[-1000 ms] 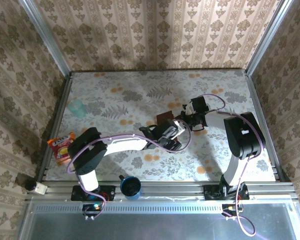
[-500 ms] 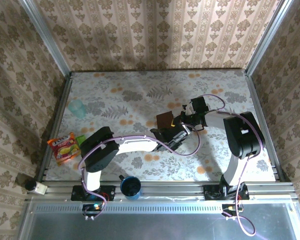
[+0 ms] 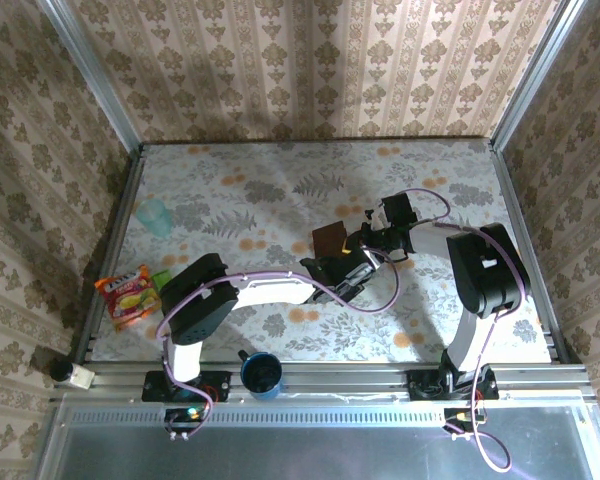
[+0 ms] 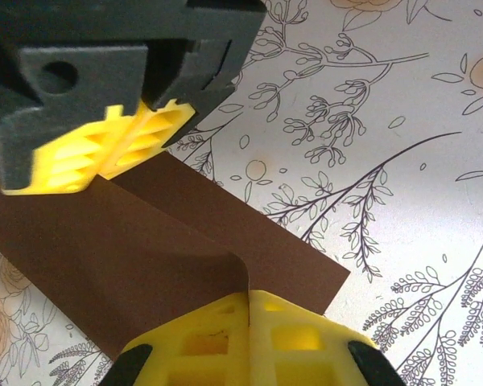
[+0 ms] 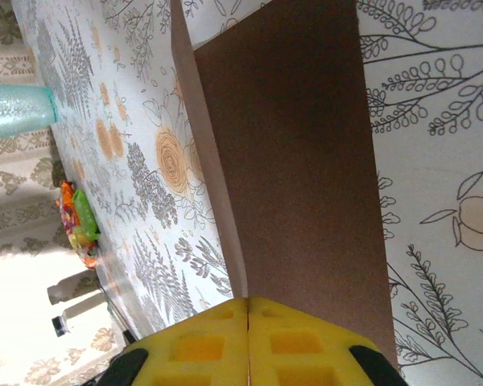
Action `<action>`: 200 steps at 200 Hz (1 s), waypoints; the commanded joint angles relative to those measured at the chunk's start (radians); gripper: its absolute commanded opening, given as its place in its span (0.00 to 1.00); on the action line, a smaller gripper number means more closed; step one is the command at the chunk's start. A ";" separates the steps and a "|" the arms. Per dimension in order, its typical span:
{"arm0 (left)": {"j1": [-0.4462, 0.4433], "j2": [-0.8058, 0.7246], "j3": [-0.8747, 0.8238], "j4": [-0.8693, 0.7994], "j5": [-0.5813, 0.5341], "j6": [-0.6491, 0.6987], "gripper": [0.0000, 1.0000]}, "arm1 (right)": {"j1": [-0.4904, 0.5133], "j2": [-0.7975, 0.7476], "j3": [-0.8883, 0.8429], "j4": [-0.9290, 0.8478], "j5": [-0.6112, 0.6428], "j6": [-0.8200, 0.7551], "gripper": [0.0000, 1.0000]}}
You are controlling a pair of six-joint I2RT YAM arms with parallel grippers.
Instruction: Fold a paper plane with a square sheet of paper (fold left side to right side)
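The bench is covered in a matte cloth printed with grey ferns and orange blooms. Two black-and-white arms reach over it, the left arm trailing a purple cable and the right arm bent in from the side. Between their fingers lies the sheet, thin matte paper of a dark reddish-brown, doubled over into a long strip with straight crisp edges. The left fingers are ribbed yellow pads, shut together and clamped on the sheet's edge, which curls up into their seam. The right fingers are the same yellow and are pressed together on the opposite end, where the strip's long fold runs into their seam. A dark blue cup sits on the rail well away from the left fingers. A frosted teal cup stands well apart, far beyond the sheet from the right fingers. Near it lies a crinkled orange packet. From above, both wrists crowd the sheet and cover its near part. The left wrist view shows the curl at the pinch and the right fingers' black housing over the far edge. The right wrist view shows the strip's full length and its raised side layer.
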 commanded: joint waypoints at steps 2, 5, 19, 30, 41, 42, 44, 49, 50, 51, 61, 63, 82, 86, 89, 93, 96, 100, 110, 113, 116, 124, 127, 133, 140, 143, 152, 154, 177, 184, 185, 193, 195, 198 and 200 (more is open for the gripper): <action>0.011 -0.056 -0.027 0.007 0.040 -0.034 0.00 | -0.003 0.008 0.026 0.008 -0.014 0.010 0.17; 0.011 -0.060 -0.031 0.010 0.046 -0.037 0.00 | -0.004 0.006 0.029 0.009 -0.014 0.009 0.18; 0.023 -0.079 -0.047 0.022 0.079 -0.052 0.00 | -0.012 -0.005 0.039 0.014 -0.009 0.009 0.24; 0.035 -0.093 -0.064 0.033 0.111 -0.066 0.00 | -0.022 -0.022 0.046 0.018 -0.001 0.006 0.29; 0.048 -0.109 -0.079 0.045 0.144 -0.080 0.00 | -0.034 -0.042 0.049 0.008 0.013 -0.005 0.35; 0.049 -0.109 -0.081 0.046 0.146 -0.081 0.00 | -0.035 -0.044 0.050 0.007 0.013 -0.007 0.35; 0.051 -0.112 -0.083 0.047 0.152 -0.084 0.00 | -0.038 -0.048 0.051 0.004 0.017 -0.010 0.36; 0.057 -0.118 -0.089 0.053 0.171 -0.090 0.00 | -0.047 -0.059 0.053 -0.007 0.025 -0.019 0.37; 0.059 -0.119 -0.090 0.054 0.175 -0.091 0.00 | -0.048 -0.060 0.053 -0.009 0.027 -0.020 0.38; 0.061 -0.120 -0.092 0.055 0.179 -0.092 0.00 | -0.050 -0.061 0.054 -0.011 0.028 -0.022 0.38; 0.076 -0.129 -0.102 0.063 0.222 -0.108 0.00 | -0.066 -0.085 0.051 -0.030 0.039 -0.040 0.38; 0.080 -0.132 -0.104 0.065 0.231 -0.111 0.00 | -0.070 -0.089 0.048 -0.032 0.039 -0.043 0.38; 0.117 -0.146 -0.125 0.092 0.326 -0.146 0.00 | -0.103 -0.140 0.014 -0.047 0.051 -0.069 0.38; 0.123 -0.147 -0.129 0.097 0.346 -0.155 0.00 | -0.108 -0.153 0.006 -0.051 0.053 -0.075 0.37; 0.132 -0.148 -0.131 0.103 0.363 -0.162 0.00 | -0.110 -0.162 0.000 -0.055 0.055 -0.081 0.37; 0.142 -0.149 -0.136 0.112 0.386 -0.171 0.00 | -0.114 -0.172 -0.009 -0.060 0.056 -0.091 0.36; 0.149 -0.149 -0.139 0.117 0.405 -0.178 0.00 | -0.114 -0.182 -0.015 -0.066 0.060 -0.098 0.35; 0.159 -0.149 -0.144 0.126 0.430 -0.187 0.00 | -0.116 -0.194 -0.024 -0.075 0.064 -0.109 0.35; 0.184 -0.149 -0.156 0.150 0.492 -0.216 0.00 | -0.115 -0.219 -0.046 -0.094 0.070 -0.134 0.32; 0.191 -0.150 -0.159 0.160 0.510 -0.226 0.00 | -0.114 -0.228 -0.060 -0.094 0.068 -0.139 0.30; 0.198 -0.149 -0.164 0.168 0.528 -0.235 0.00 | -0.114 -0.235 -0.071 -0.095 0.067 -0.141 0.29; 0.213 -0.150 -0.175 0.192 0.560 -0.256 0.00 | -0.114 -0.249 -0.101 -0.091 0.067 -0.144 0.24; 0.220 -0.149 -0.179 0.201 0.573 -0.263 0.00 | -0.114 -0.255 -0.111 -0.088 0.066 -0.145 0.23; 0.228 -0.149 -0.186 0.214 0.593 -0.275 0.00 | -0.111 -0.265 -0.133 -0.080 0.065 -0.142 0.21; 0.240 -0.148 -0.192 0.224 0.608 -0.286 0.00 | -0.106 -0.276 -0.162 -0.065 0.060 -0.139 0.18; 0.244 -0.148 -0.195 0.226 0.615 -0.290 0.00 | -0.102 -0.280 -0.174 -0.060 0.059 -0.137 0.17; 0.256 -0.145 -0.197 0.226 0.635 -0.300 0.00 | -0.088 -0.288 -0.205 -0.040 0.053 -0.130 0.14; 0.259 -0.144 -0.198 0.226 0.638 -0.303 0.00 | -0.085 -0.291 -0.211 -0.036 0.050 -0.127 0.13; 0.287 -0.136 -0.212 0.240 0.686 -0.334 0.00 | -0.031 -0.293 -0.263 -0.010 0.049 -0.125 0.07; 0.292 -0.134 -0.216 0.249 0.695 -0.343 0.00 | -0.013 -0.290 -0.276 0.003 0.053 -0.117 0.06; 0.292 -0.134 -0.217 0.250 0.696 -0.344 0.00 | -0.011 -0.289 -0.277 0.005 0.053 -0.116 0.06; 0.296 -0.131 -0.218 0.252 0.702 -0.350 0.00 | 0.009 -0.283 -0.290 0.025 0.058 -0.105 0.04; 0.297 -0.130 -0.218 0.252 0.702 -0.351 0.00 | 0.015 -0.282 -0.294 0.029 0.059 -0.102 0.04; 0.299 -0.129 -0.218 0.253 0.704 -0.353 0.00 | 0.020 -0.278 -0.297 0.036 0.060 -0.099 0.04; 0.299 -0.128 -0.219 0.253 0.706 -0.354 0.00 | 0.026 -0.276 -0.300 0.041 0.062 -0.095 0.04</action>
